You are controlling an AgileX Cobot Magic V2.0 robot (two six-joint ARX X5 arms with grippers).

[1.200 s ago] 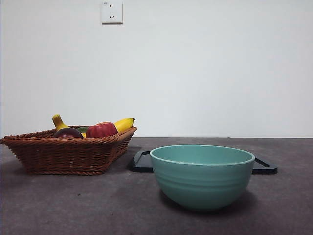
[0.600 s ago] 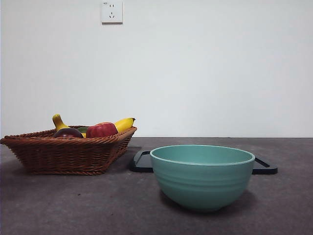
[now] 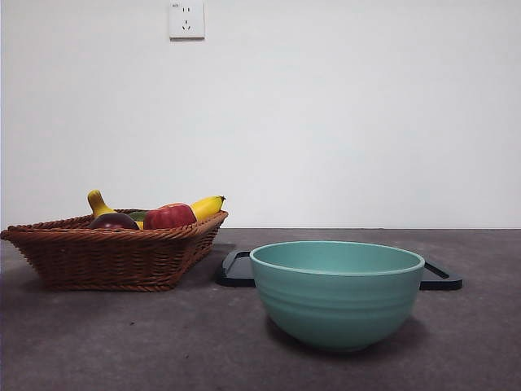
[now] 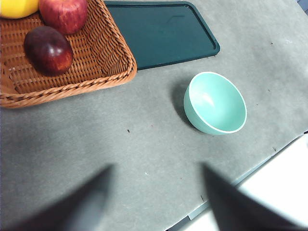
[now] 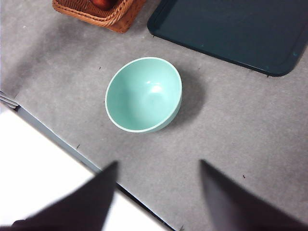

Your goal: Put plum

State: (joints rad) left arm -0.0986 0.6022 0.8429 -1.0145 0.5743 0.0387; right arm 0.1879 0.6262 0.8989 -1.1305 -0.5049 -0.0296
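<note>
- Grey table (image 3: 122,342) runs back to a plain white wall with a socket (image 3: 186,20) high up.
- Wicker basket (image 3: 106,252) sits at the left; the plum (image 4: 48,49) lies inside, its lower part hidden by the rim in the front view (image 3: 113,220).
- Beside it lie a red apple (image 3: 168,216) and a banana (image 3: 207,206), cut off in the left wrist view.
- Teal bowl (image 3: 337,293) stands near, partly covering the dark tray (image 3: 234,270) behind.
- Left gripper (image 4: 156,192) and right gripper (image 5: 156,192) hover high, jaws spread, empty, blurred.
</note>
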